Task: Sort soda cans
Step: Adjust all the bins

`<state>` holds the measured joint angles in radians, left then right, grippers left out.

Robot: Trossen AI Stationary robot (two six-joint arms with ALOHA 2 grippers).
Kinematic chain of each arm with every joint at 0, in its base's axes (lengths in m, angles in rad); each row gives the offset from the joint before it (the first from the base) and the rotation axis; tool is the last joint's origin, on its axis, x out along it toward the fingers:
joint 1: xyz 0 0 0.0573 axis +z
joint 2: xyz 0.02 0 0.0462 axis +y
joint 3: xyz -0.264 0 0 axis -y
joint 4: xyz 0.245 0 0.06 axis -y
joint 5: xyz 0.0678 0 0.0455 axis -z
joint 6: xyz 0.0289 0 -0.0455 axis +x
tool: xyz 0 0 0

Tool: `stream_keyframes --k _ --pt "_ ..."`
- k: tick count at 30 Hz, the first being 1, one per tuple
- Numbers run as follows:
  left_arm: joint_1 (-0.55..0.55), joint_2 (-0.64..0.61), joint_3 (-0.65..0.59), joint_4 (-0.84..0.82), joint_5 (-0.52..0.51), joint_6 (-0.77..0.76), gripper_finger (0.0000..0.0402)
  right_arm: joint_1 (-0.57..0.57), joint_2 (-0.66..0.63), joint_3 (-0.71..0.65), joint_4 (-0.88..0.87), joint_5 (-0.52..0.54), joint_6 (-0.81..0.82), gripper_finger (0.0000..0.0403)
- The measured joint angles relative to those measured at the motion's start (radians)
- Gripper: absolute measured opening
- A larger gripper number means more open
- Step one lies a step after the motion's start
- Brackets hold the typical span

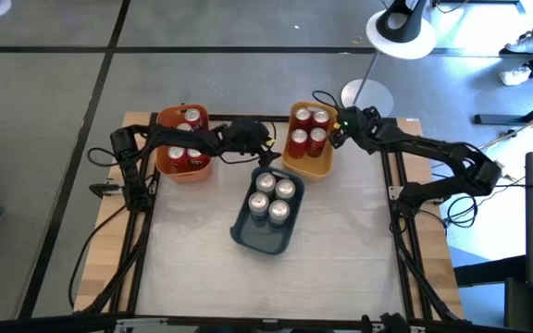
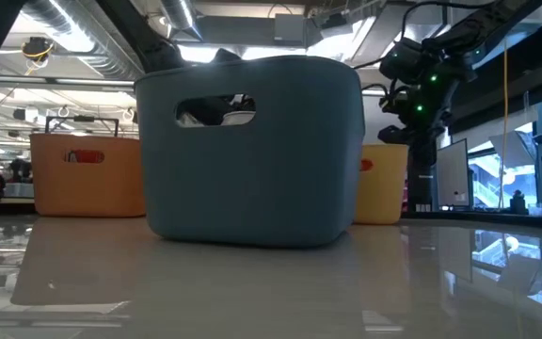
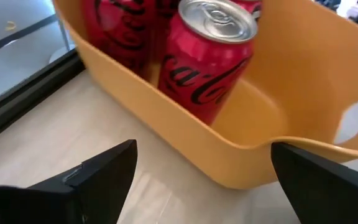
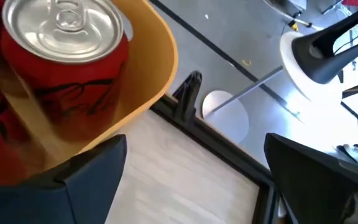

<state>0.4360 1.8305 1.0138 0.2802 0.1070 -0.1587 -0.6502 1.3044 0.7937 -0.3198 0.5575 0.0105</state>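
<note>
Pale wood bench (image 1: 340, 250), front half bare, so there's open room on the near side; the orange and yellow bins sit at the far edge, the dark blue-grey one nearer the middle.

Left gripper (image 1: 268, 141): fingers (image 3: 98, 180) spread apart, nothing between them. It sits in the gap between the orange bin (image 1: 167, 166) and the yellow bin (image 1: 296, 166), with the yellow bin's rim just ahead of the fingertips. Red soda cans (image 3: 207, 59) stand upright right behind that wall.

Right gripper (image 1: 339, 129): fingers (image 4: 86, 180) also apart and empty, just outside the yellow bin's far corner, near the bench's black frame edge. One red can (image 4: 61, 59) sits just ahead of that gripper.

Contents:
- orange bin: red cans (image 1: 185, 139)
- yellow bin: four red cans (image 1: 309, 129)
- dark blue-grey bin (image 1: 253, 236): four silver cans (image 1: 273, 196), upright
</note>
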Motion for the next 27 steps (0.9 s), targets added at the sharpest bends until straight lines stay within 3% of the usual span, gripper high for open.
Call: stream_keyframes --k 11,17,22,27 --pt "-0.04 -0.002 0.0 0.017 -0.005 -0.002 0.0361 0.002 0.046 -0.001 0.105 0.051 -0.092 0.0381" --pt "-0.013 -0.105 -0.001 -0.115 -0.027 -0.009 0.0361 0.005 -0.034 0.081 -0.169 0.057 -0.047 0.0381" --pt "-0.005 -0.263 0.002 -0.27 -0.037 0.036 0.0361 0.018 -0.145 0.151 -0.421 -0.185 0.103 0.0381" --pt "-0.034 -0.417 0.001 -0.51 -0.041 0.039 0.0361 0.155 -0.28 0.106 -0.504 -0.429 0.228 0.0381"
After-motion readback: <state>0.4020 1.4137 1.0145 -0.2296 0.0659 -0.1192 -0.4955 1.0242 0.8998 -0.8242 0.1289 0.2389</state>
